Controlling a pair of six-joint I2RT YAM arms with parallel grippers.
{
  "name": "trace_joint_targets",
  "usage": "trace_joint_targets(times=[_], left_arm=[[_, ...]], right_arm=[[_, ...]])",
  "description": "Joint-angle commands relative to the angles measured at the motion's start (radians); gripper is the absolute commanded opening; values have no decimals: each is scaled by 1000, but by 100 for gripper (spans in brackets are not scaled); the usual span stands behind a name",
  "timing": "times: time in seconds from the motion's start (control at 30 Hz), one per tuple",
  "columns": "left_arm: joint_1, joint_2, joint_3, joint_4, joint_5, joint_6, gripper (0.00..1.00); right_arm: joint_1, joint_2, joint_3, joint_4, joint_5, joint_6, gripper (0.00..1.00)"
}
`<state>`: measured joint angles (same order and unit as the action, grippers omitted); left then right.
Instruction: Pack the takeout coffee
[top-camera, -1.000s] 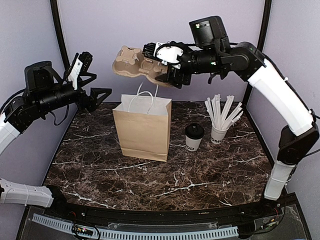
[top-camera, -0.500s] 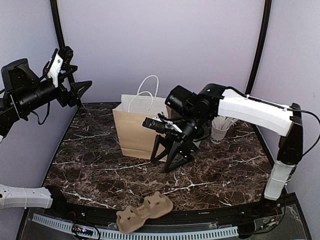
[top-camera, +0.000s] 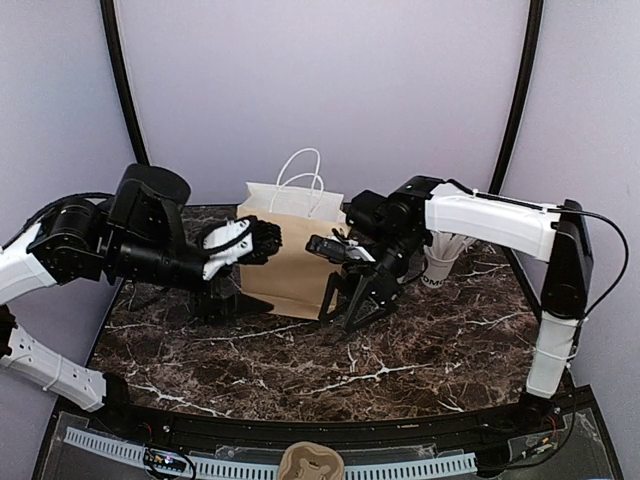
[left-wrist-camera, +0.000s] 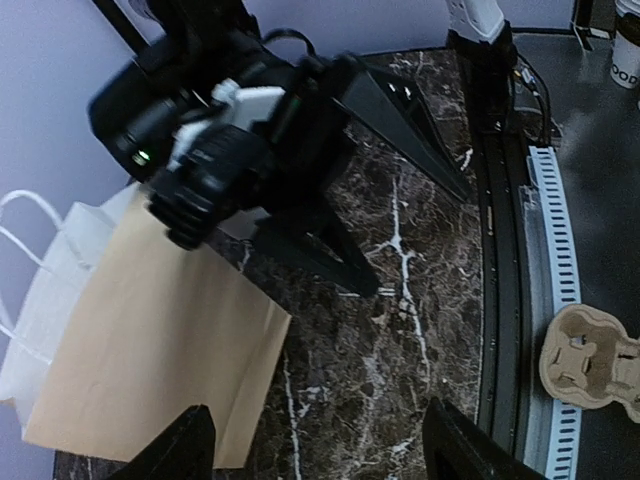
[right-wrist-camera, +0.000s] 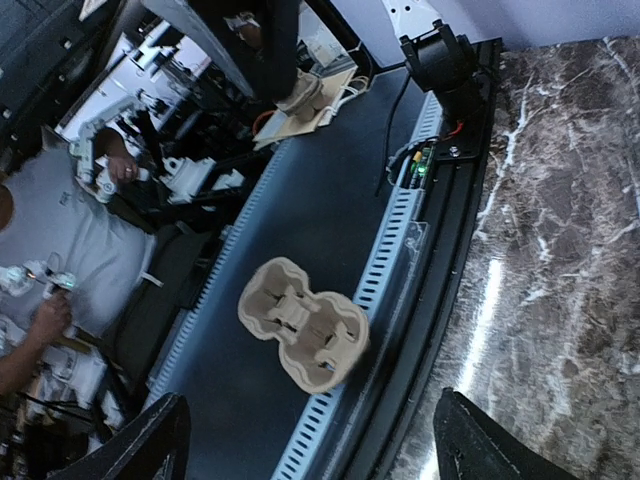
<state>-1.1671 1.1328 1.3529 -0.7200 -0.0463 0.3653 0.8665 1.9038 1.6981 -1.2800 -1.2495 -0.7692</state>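
Note:
The takeout coffee is hidden in the top view, where my right arm covers the spot beside the brown paper bag (top-camera: 290, 270). At the top right edge of the left wrist view, past the front rail, is a white cup with dark letters (left-wrist-camera: 626, 62); I cannot tell whether it is the coffee. My left gripper (top-camera: 235, 300) (left-wrist-camera: 320, 445) hangs open and empty by the bag's (left-wrist-camera: 150, 340) left front corner. Just in front of the bag's right side, my right gripper (top-camera: 350, 305) (right-wrist-camera: 310, 440) is open and empty, well above the table.
A moulded cardboard cup carrier (top-camera: 310, 465) (left-wrist-camera: 590, 360) (right-wrist-camera: 305, 325) lies off the table beyond the front rail. A white cup of wrapped straws (top-camera: 437, 268) stands at the back right, partly behind my right arm. People and equipment show past the rail.
The cup carrier left my right gripper, fell and now lies past the front rail. My right arm dropped lower by the bag. My left arm swung down to the bag's left.

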Motion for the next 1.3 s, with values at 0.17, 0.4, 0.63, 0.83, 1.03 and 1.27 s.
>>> trace_joint_targets(times=[0.17, 0.4, 0.63, 0.83, 1.03, 1.27], left_arm=[[-97, -41, -323, 183, 201, -544, 69], [-185, 95, -513, 314, 292, -861, 72], [-189, 288, -379, 244, 457, -633, 75], [-189, 481, -234, 97, 480, -462, 61], [-190, 557, -202, 27, 548, -335, 57], [-199, 647, -158, -50, 604, -243, 31]], right_arm=[[-34, -318, -157, 306, 385, 176, 98], [-35, -359, -176, 359, 444, 204, 99], [-35, -359, -166, 378, 484, 205, 99], [-35, -385, -175, 387, 499, 214, 99], [-35, -403, -190, 386, 533, 209, 99], [-35, -384, -179, 388, 530, 206, 99]])
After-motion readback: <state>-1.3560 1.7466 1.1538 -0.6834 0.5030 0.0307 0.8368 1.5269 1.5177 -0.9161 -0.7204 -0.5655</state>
